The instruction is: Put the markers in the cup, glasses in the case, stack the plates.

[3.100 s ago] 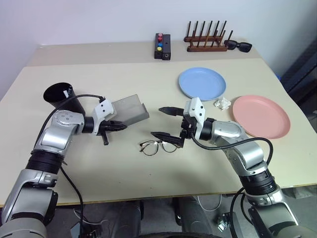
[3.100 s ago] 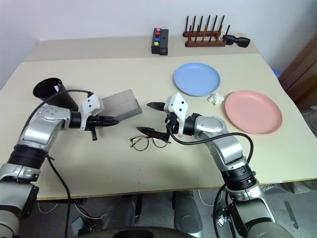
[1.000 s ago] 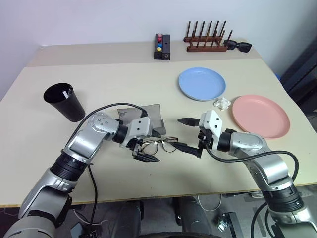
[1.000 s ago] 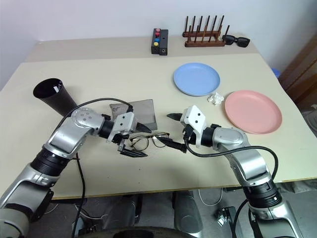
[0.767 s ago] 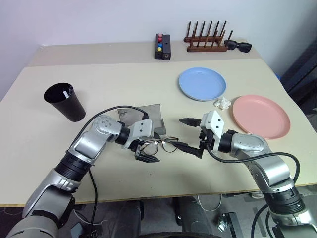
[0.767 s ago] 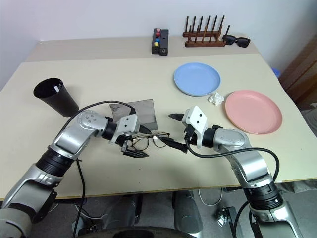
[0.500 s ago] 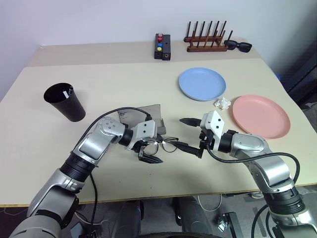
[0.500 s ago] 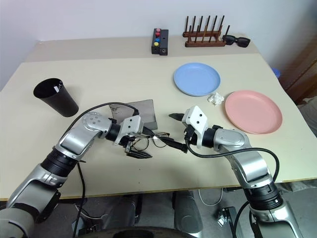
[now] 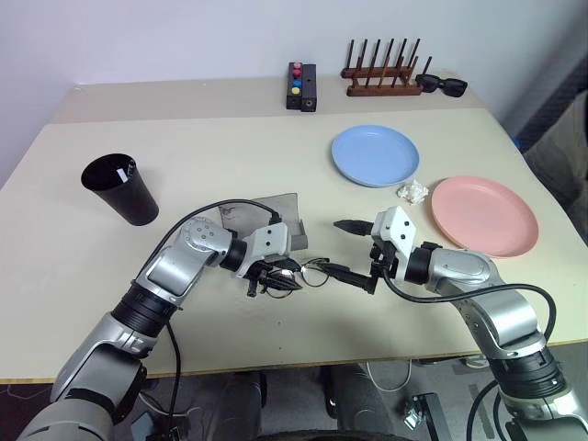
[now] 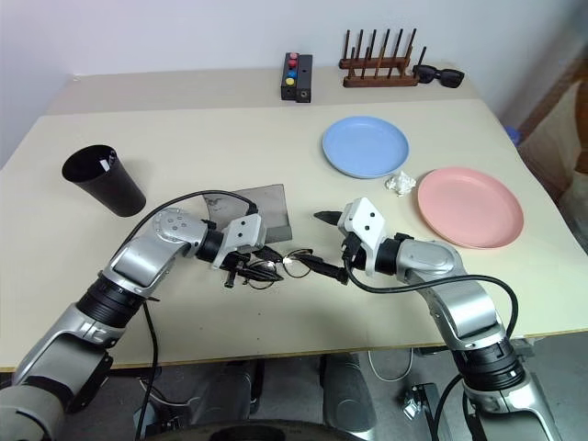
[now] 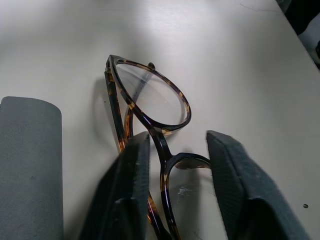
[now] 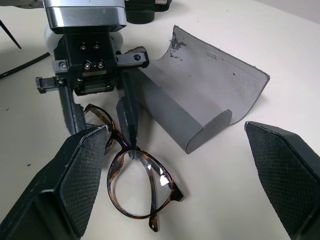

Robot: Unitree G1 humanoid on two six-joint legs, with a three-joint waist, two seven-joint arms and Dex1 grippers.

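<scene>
While the right hand (image 9: 346, 248) gapes wide just beside, left hand (image 11: 175, 165) fingers straddle the glasses (image 11: 150, 107) bridge, grip unclear.

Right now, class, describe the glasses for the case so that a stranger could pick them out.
On the table's near middle, in front of the open grey case, lie the glasses. They are thin-rimmed with clear lenses, unlike the thick black sunglasses at the far edge.
</scene>
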